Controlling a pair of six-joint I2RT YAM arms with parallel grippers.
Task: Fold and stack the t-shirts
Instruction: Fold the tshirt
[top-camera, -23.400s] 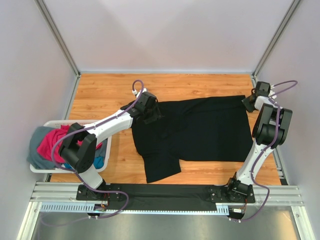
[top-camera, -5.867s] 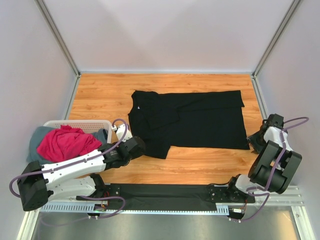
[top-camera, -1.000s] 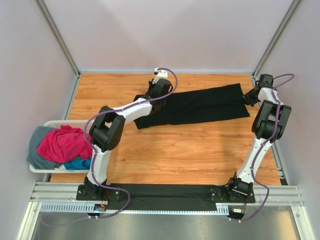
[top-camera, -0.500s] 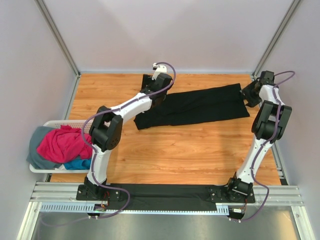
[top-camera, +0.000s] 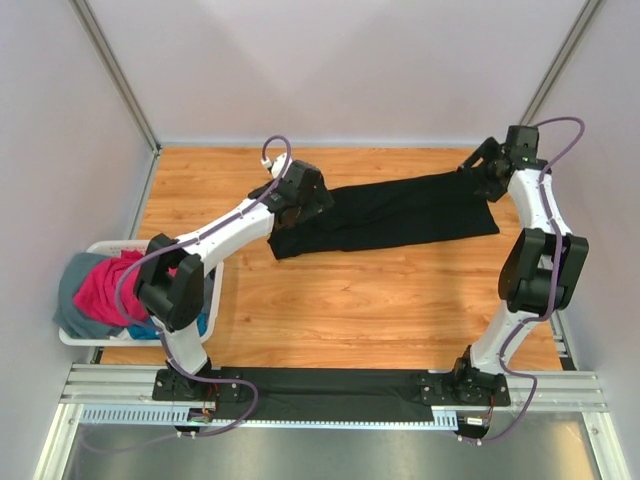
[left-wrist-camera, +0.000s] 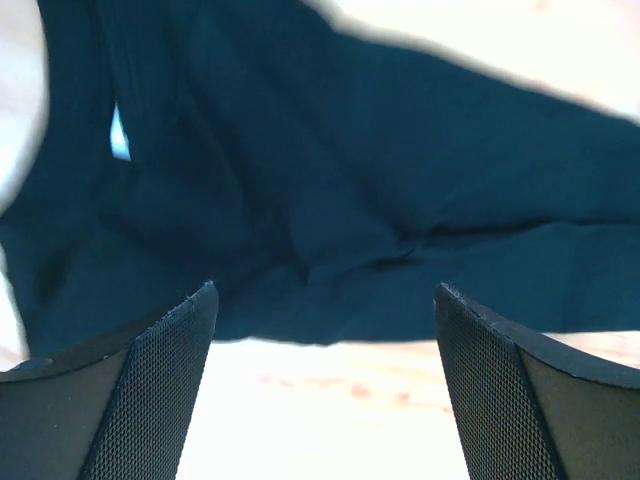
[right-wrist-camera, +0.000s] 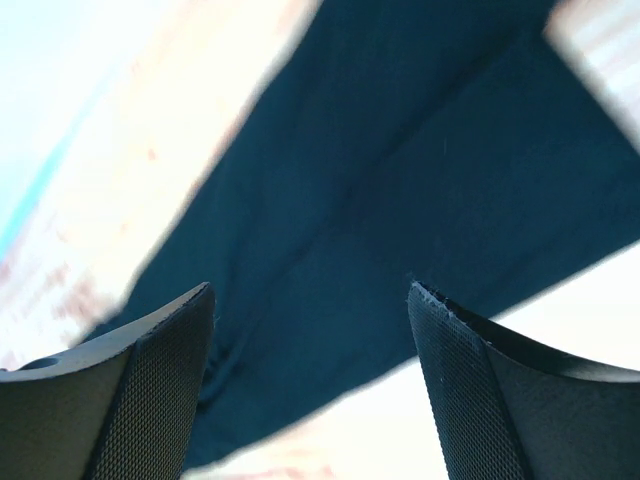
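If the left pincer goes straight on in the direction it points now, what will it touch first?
Most likely the black t-shirt. In the left wrist view the open left pincer points straight at it, and nothing shows between them. How far away the shirt lies, I cannot tell.

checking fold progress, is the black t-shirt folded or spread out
Folded lengthwise: the black t-shirt lies as a narrow layered strip on the wooden table, no sleeves showing.
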